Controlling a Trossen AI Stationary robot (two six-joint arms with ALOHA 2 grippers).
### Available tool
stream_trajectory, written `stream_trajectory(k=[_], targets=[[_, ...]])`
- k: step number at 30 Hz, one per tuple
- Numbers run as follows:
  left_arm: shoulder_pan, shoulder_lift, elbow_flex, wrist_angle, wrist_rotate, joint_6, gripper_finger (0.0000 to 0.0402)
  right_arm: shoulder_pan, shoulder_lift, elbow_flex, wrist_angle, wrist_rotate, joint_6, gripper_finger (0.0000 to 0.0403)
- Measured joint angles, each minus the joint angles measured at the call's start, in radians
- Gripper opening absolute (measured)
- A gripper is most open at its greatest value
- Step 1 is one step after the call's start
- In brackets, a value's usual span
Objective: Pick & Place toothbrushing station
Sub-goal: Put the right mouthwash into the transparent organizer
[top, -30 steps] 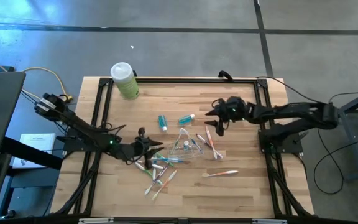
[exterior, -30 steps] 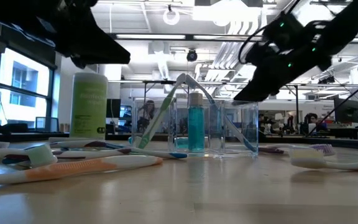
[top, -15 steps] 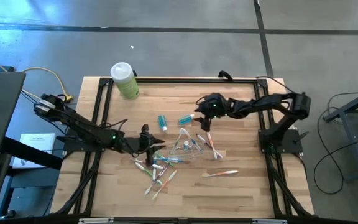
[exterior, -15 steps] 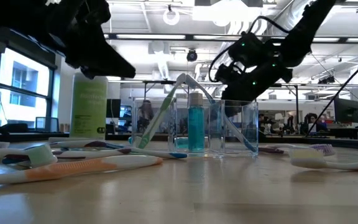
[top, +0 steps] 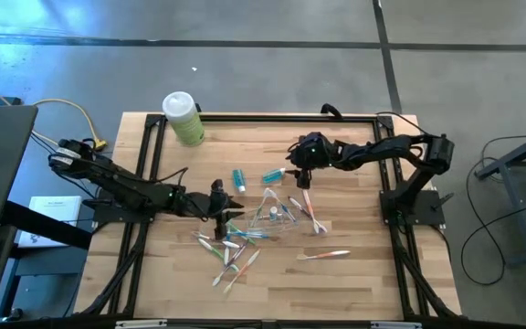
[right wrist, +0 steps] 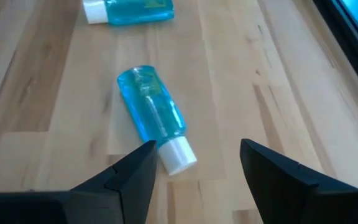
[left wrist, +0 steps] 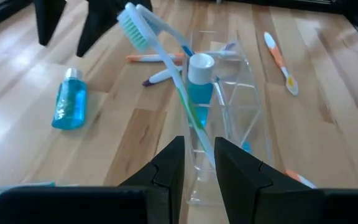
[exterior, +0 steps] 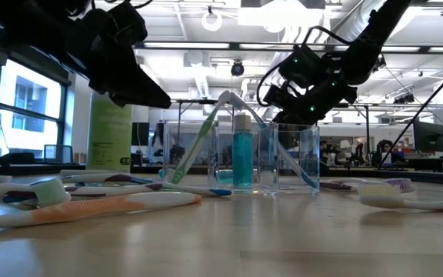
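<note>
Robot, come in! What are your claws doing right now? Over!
Right claw open, over a blue tube lying flat. Left claw empty beside the clear cup. Nothing in the way.

clear cup (top: pixel 275 214): upright, mid-table | toothbrushes (top: pixel 231 253): scattered flat

Bright overhead ceiling glare; foreground softly blurred.

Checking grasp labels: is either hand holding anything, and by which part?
Nothing is held. The right hand hangs open over a teal tube; the left hand is empty.
</note>
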Motion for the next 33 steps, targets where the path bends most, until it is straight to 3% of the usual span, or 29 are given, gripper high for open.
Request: stream_trajectory(k=[7,16,21,33], targets=[[0.0,0.0,0.0,-0.002,0.033,-0.003,0.0084,-0.001,0.0,0.0,-0.01,-0.051,0.005,0.0223],[0.026,0.0,0.0,0.001,0.031,0.0,0.0084,-0.004,0.073,0.067,-0.093,-0.036,0.054,0.0223],[0.035,0.0,0.0,0.01,0.031,0.0,0.0084,0.018,0.147,0.147,-0.124,0.033,0.054,0.0223],[0.032,0.0,0.0,0.006,0.031,-0.003,0.0084,0.028,0.164,0.179,-0.235,-0.006,-0.012,0.0222]])
